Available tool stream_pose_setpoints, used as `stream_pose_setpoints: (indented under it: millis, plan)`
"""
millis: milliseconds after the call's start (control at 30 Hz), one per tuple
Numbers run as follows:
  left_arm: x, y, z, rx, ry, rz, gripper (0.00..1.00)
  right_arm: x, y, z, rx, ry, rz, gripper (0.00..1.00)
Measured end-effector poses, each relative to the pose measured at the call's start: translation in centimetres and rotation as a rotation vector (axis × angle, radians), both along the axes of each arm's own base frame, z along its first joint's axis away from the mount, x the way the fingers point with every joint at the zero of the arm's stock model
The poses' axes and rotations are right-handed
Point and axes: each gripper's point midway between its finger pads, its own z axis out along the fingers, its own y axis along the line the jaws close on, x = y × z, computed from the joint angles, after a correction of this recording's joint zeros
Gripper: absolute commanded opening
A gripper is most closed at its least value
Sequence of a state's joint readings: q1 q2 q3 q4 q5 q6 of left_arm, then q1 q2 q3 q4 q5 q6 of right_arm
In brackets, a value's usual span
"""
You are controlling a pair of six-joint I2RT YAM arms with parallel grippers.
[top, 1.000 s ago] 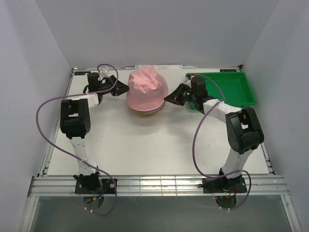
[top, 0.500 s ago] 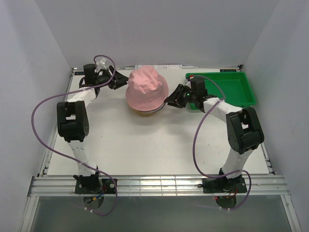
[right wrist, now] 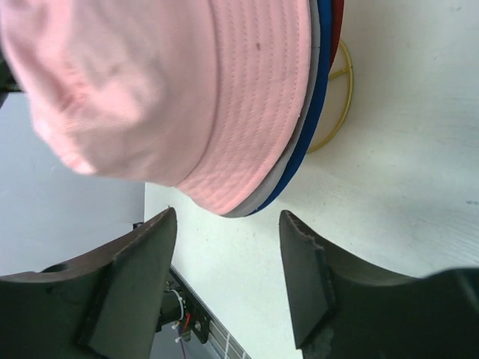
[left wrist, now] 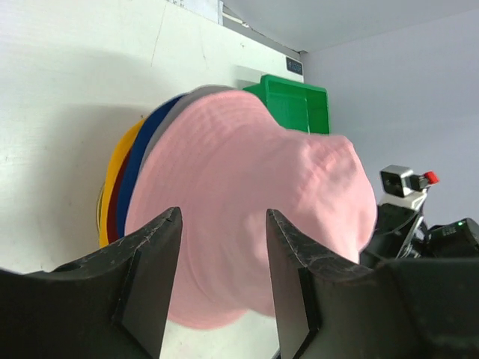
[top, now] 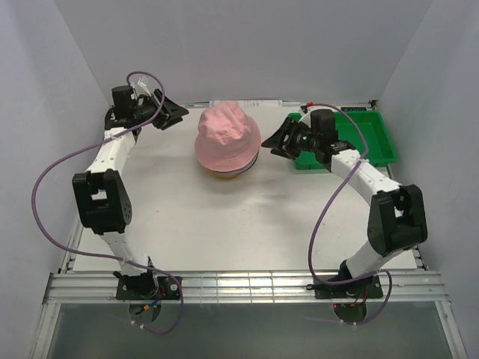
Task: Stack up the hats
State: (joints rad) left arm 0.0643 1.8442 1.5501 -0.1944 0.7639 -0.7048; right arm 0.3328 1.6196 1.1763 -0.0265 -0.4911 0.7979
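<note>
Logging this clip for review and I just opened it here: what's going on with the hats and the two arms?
The pink hat sits on top of a pile in the middle of the table. In the left wrist view the grey hat, blue hat, dark red hat and yellow hat show beneath it. The pile rests on a gold wire stand. The left gripper and right gripper hang open on either side, neither touching it. The stack looks complete.

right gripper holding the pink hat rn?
No, the right gripper is open with nothing between its jaws, and the pink hat sits clear of it.
</note>
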Motion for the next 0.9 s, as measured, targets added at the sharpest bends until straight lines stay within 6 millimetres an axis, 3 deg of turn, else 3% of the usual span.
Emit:
stream_pose_setpoints:
  millis: [200, 233, 267, 367, 567, 900]
  plan:
    - [-6.7, 0.4, 3.8, 0.061, -0.050, 0.032, 0.59, -1.2, -4.6, 5.5, -0.050, -0.155, -0.061, 0.82]
    - [-8.0, 0.4, 4.4, 0.074, -0.067, 0.037, 0.59, -1.5, -5.2, 6.4, -0.066, -0.187, -0.072, 0.96]
    - [-9.2, 0.4, 5.0, 0.087, -0.087, 0.040, 0.59, -2.0, -5.7, 7.0, -0.080, -0.207, -0.081, 0.90]
    - [-12.7, 0.6, 5.8, 0.119, -0.127, 0.052, 0.59, -3.4, -6.7, 8.5, -0.126, -0.267, -0.085, 0.89]
    - [-17.1, 0.8, 5.3, 0.167, -0.116, 0.063, 0.59, -5.6, -8.2, 8.1, -0.200, -0.287, -0.103, 0.89]
    - [-18.9, 0.7, 6.0, 0.176, -0.129, 0.062, 0.59, -7.5, -10.4, 6.8, -0.294, -0.291, -0.152, 0.89]
